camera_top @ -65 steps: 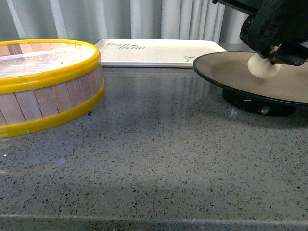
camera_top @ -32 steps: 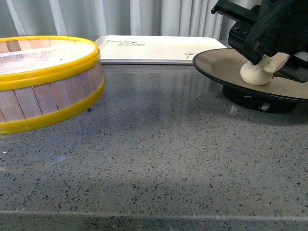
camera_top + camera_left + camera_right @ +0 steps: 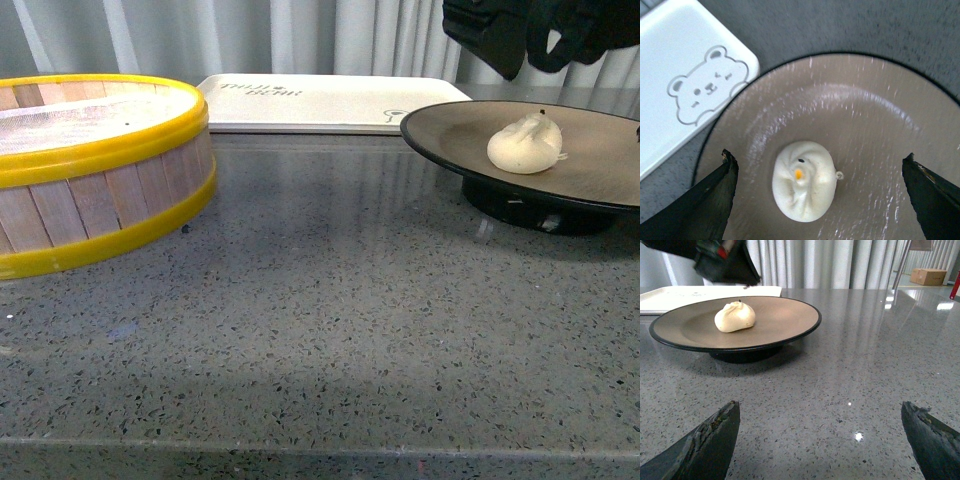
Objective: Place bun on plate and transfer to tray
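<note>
Resting clear of plate rim: bun; left gripper spread above, right gripper spread over countertop; bear print on tray clearly left-wrist-visible.

You see the bun sitting on the tan inside of the plate, pleated top up and nothing touching it. The left gripper hangs above the plate, clear of the bun, its dark body cut off by the frame's upper edge. The tray lies flat just behind the plate and reaches away to its left. The yellow-rimmed bamboo steamer stands well to the left of the plate. The speckled grey counter stretches in front of the plate.
</note>
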### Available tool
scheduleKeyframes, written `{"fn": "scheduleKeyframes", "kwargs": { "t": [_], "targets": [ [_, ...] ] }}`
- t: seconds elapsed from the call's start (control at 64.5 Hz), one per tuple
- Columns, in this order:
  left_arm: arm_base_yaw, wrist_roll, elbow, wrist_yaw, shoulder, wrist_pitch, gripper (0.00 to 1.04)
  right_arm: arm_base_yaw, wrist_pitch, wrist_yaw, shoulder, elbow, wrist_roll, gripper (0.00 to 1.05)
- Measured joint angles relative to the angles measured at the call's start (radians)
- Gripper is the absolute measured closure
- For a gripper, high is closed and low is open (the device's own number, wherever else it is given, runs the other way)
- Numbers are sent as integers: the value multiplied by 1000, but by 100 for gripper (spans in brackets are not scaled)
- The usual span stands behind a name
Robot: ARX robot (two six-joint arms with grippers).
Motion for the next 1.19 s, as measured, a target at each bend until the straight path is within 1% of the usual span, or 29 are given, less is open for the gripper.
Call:
{"fn": "scheduleKeyframes", "kwargs": {
  "t": [0.108, 0.217, 0.31, 0.449, 0.527, 0.62, 0.651, 0.666, 0.697, 0.728, 0.759, 0.775, 0.821, 0.837, 0.883, 0.992, 1.054, 1.131, 1.193],
  "targets": [
    [31, 1, -130, 3, -130, 103, 7, 0, 0, 0, 0, 0, 0, 8],
    [89, 24, -343, 2, -335, 243, 7, 0, 0, 0, 0, 0, 0, 8],
    [152, 40, -529, 23, -510, 313, 7, 0, 0, 0, 0, 0, 0, 8],
    [260, 56, -766, 71, -725, 337, 7, 0, 0, 0, 0, 0, 0, 8],
    [338, 59, -901, 108, -844, 336, 7, 0, 0, 0, 0, 0, 0, 8],
    [423, 51, -1004, 156, -944, 320, 7, 0, 0, 0, 0, 0, 0, 8],
    [449, 41, -1038, 151, -975, 328, 7, 0, 0, 0, 0, 0, 0, 8],
    [455, 36, -1052, 134, -986, 346, 9, 0, 0, 0, 0, 0, 0, 8],
    [492, -5, -1130, 66, -1034, 459, 16, 0, 0, 0, 0, 0, 0, 8],
    [541, -46, -1212, 65, -1086, 568, 23, 0, 0, 0, 0, 0, 0, 8],
    [612, -72, -1308, 112, -1150, 662, 32, 0, 0, 0, 0, 0, 0, 8],
    [626, -78, -1326, 125, -1162, 675, 34, 0, 0, 0, 0, 0, 0, 8],
    [710, -93, -1410, 203, -1217, 719, 43, 0, 0, 0, 0, 0, 0, 8],
    [725, -96, -1425, 213, -1226, 724, 45, 0, 0, 0, 0, 0, 0, 8],
    [776, -106, -1504, 232, -1269, 748, 55, 0, 0, 0, 0, 0, 0, 8],
    [790, -113, -1595, 246, -1308, 774, 73, 0, 0, 0, 0, 0, 0, 8],
    [790, -117, -1649, 256, -1340, 787, 88, 0, 0, 1, 0, 0, 0, 8],
    [790, -125, -1695, 254, -1385, 799, 101, 0, 0, 0, 0, 0, 0, 8],
    [790, -124, -1722, 254, -1411, 802, 101, 0, 0, 0, 0, 0, 0, 8]
  ]
}}
